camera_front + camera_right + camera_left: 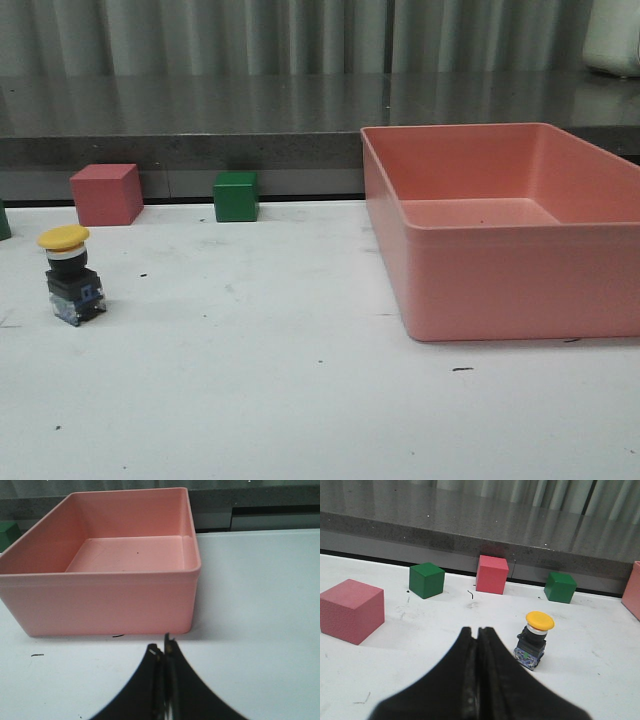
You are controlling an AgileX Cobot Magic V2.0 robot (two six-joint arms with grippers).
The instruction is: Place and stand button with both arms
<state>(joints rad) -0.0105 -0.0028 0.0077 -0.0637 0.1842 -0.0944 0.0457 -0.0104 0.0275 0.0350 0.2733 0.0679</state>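
Observation:
The button (70, 275) stands upright on the white table at the left, yellow cap on top, silvery collar, black base with blue-green marks. It also shows in the left wrist view (535, 640). My left gripper (478, 630) is shut and empty, a little short of the button and to its side. My right gripper (163, 650) is shut and empty, above the table just in front of the pink box (110, 600). Neither gripper shows in the front view.
A large pink box (500, 270) stands at the right. A red cube (105, 193) and a green cube (236, 196) sit by the back ledge. The left wrist view shows a bigger red cube (351, 610) and another green cube (426, 579).

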